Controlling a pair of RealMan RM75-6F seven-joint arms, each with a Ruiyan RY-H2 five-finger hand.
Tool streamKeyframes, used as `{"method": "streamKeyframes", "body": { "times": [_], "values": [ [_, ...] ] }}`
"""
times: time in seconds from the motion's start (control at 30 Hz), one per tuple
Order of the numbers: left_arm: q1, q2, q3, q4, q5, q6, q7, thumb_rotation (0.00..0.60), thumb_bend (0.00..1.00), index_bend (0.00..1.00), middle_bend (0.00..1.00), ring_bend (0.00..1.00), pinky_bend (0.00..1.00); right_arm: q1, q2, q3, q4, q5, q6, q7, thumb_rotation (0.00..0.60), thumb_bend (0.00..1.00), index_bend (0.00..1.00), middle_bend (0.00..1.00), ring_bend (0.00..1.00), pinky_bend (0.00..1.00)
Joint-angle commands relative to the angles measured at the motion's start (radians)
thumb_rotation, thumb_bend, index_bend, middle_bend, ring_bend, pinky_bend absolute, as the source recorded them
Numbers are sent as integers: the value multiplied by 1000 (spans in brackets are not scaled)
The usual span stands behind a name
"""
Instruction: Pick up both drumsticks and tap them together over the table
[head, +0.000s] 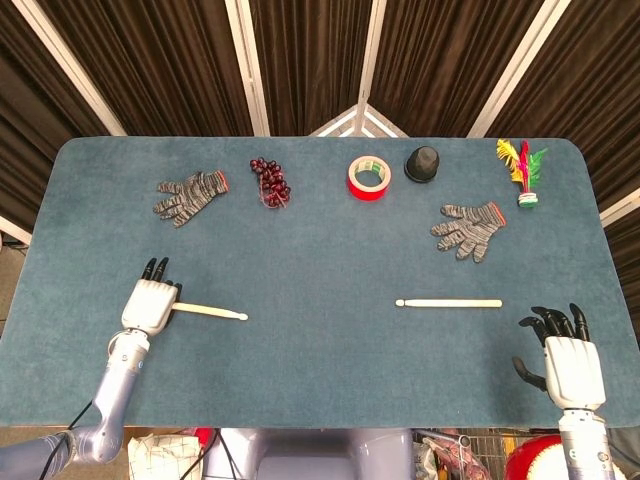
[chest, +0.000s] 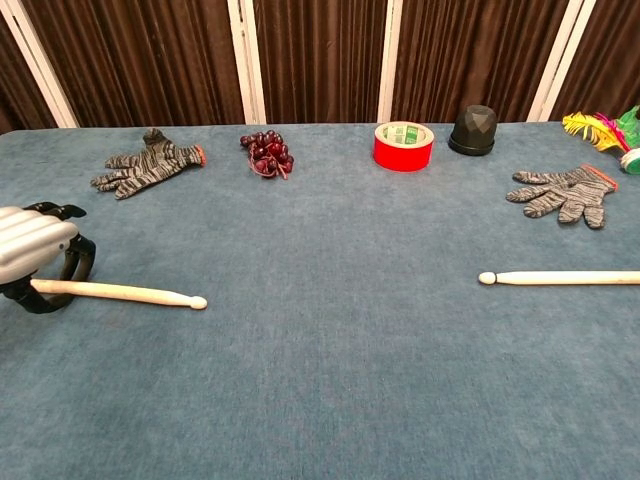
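Head view: the blue bench (head: 320, 380) fills the frame, its clutter kept along the 12 o'clock edge so the near half is free for work. Left robot hand (head: 150, 303) sits at about 8 o'clock, fingers curled down over the butt of the left drumstick (head: 210, 312); in chest view the dark fingers (chest: 72, 262) wrap around the stick's end, which looks like a grip being made or just made, though the stick's tip seems to rest on the bench, so I judge it not yet lifted. Its tip points toward 3 o'clock, inward, which suits bringing it to centre. Right robot hand (head: 570, 365) is at 4 o'clock, fingers spread, holding nothing, well apart from the right drumstick (head: 449, 302), which lies flat just toward 10 o'clock of it, tip pointing to 9 o'clock. The two sticks lie roughly in line, tips facing each other, one per arm's side. Remaining items, by size: right glove (head: 467, 227) at 2 o'clock, left glove (head: 190, 194) at 10 o'clock, red tape roll (head: 368, 178) and black cap (head: 422, 163) near 12 o'clock, feathered shuttlecock (head: 523, 172) at the 1–2 o'clock corner, dark bead cluster (head: 270, 181) at 11 o'clock. None obstructs either reach.
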Motion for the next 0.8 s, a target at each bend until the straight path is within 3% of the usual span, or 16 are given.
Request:
{"method": "streamKeyframes", "body": {
  "times": [0.03,0.8],
  "values": [
    [-1,1,1,-3,-3,2,5,600,482,519,497,23,0,0,-1,0,0,0,1,-1,600,264,376,245,198,12],
    [-8,9,6,-30,-5,24,35,600,482,475,462,23,0,1,1,2,-6,9,-2,-8,600,264,376,245,208,12]
  ]
}}
